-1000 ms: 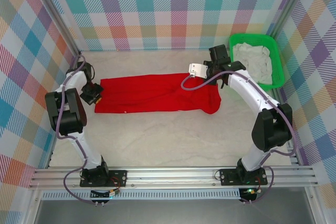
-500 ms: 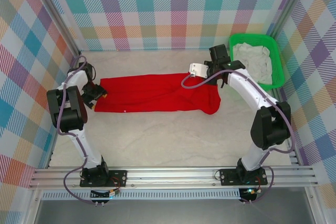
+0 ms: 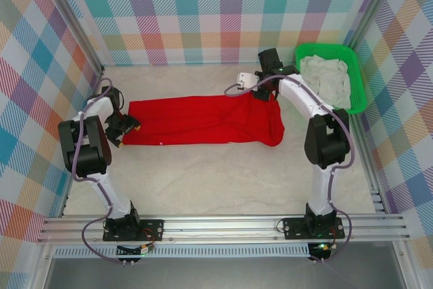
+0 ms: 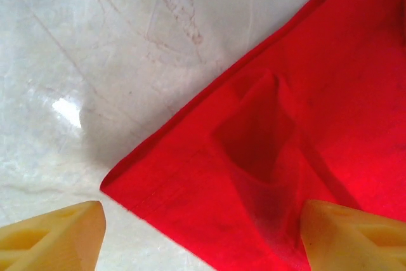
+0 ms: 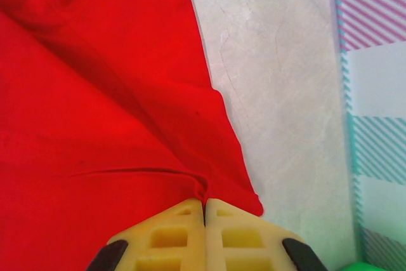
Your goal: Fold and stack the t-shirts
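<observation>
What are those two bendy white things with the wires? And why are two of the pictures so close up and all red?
They are two robot arms, fixed at the near edge of a table. Each ends in a gripper, which is like two fingers that pinch. The wide picture comes from a camera up above, looking down. The two close pictures come from little cameras on the arms' wrists, so they see the yellow fingers right up close. On the table a red t-shirt lies as a long strip. At the right stands a green basket with pale cloth in it. The left gripper is open, with its fingers apart over one corner of the shirt. The right gripper is shut, pinching the shirt's other end.
</observation>
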Robot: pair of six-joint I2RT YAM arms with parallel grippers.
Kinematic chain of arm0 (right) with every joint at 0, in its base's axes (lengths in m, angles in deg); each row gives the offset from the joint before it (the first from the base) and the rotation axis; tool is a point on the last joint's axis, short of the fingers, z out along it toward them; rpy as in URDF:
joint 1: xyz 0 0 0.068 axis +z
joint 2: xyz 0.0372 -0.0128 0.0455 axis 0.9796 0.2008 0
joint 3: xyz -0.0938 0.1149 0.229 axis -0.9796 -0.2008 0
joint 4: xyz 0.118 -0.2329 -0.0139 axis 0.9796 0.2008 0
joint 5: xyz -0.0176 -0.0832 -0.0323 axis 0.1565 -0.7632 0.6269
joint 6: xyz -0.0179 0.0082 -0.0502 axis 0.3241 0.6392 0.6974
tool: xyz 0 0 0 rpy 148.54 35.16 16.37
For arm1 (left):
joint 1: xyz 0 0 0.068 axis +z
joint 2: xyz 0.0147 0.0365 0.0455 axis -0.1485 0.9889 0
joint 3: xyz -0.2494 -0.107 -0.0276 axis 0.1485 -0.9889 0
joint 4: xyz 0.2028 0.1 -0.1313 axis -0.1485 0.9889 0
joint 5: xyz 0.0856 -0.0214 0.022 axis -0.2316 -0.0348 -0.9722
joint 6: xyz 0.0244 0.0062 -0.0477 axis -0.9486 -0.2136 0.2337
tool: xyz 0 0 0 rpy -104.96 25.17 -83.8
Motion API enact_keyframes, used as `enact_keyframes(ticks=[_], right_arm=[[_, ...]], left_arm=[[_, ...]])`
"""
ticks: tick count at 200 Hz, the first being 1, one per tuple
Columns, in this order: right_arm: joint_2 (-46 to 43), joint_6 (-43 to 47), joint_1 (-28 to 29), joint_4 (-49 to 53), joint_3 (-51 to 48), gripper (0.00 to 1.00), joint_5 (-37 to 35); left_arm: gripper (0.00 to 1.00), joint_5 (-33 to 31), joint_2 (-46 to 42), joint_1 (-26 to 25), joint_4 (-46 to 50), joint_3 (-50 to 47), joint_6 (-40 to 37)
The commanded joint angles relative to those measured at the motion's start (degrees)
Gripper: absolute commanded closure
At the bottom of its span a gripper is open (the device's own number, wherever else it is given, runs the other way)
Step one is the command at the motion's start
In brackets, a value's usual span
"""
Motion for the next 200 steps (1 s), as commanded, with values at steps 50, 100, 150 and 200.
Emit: enact_keyframes(ticks=[50, 100, 150, 200], right_arm=[[16.2, -31.6, -1.0, -0.8, 14.3, 0.75, -9.9], [9.9, -50.5, -2.8, -6.6, 8.1, 0.65, -2.9], [-5.9, -65.0, -4.1, -0.1, -11.2, 0.63, 1.7], [-13.6, -68.9, -4.5, -0.4, -29.2, 0.63, 9.3]], left_arm=[[0.11, 1.3, -6.3, -0.4, -1.8, -3.4, -1.8], [0.12, -1.1, -9.6, -0.3, 0.5, -3.7, -3.3], [0.12, -0.3, -12.6, -0.4, 1.1, -4.1, -3.6], [0.12, 0.8, -14.4, -0.4, 1.0, -4.4, -3.6]])
